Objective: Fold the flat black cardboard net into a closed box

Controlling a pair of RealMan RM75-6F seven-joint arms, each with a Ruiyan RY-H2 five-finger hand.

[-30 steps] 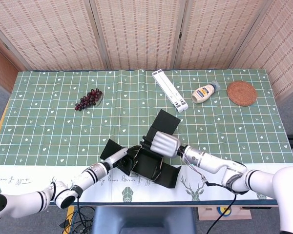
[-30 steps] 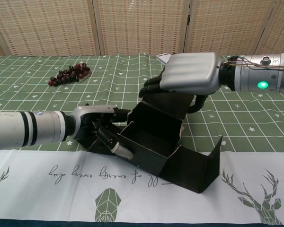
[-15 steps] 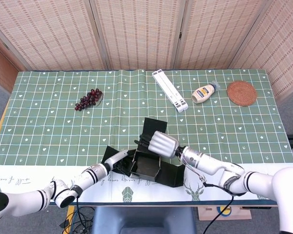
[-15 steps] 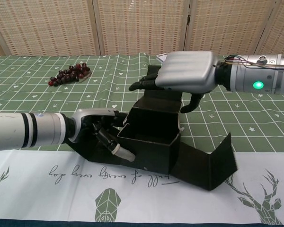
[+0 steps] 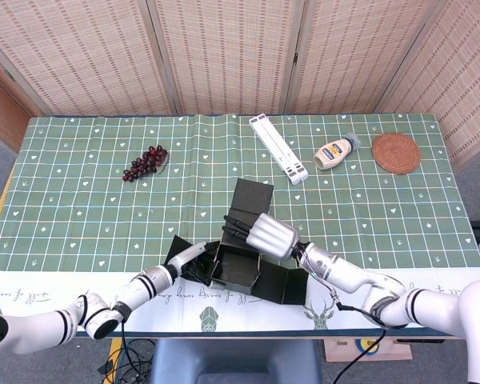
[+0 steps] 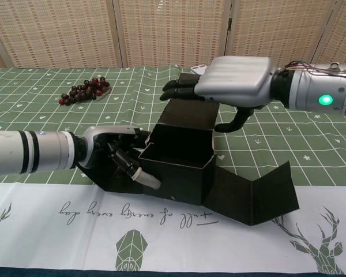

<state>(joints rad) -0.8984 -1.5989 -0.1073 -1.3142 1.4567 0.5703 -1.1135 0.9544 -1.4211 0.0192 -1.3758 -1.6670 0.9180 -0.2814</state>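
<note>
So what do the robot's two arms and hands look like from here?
Both arms are white and silver tubes with black bands. The right hand has a ribbed silver back, black fingers, thin wires at the wrist and a green light. The left hand has a silver back and dark fingers.

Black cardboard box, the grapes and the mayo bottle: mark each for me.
black cardboard box (image 6: 181, 173), chest view, on its front wall.
grapes (image 5: 145, 162), head view, middle of the bunch.
mayo bottle (image 5: 334, 152), head view, on its label.

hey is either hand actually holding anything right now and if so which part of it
The left hand presses against the left wall of the half-folded black box; a real grip cannot be told. The right hand hovers flat over it, holding nothing.
</note>
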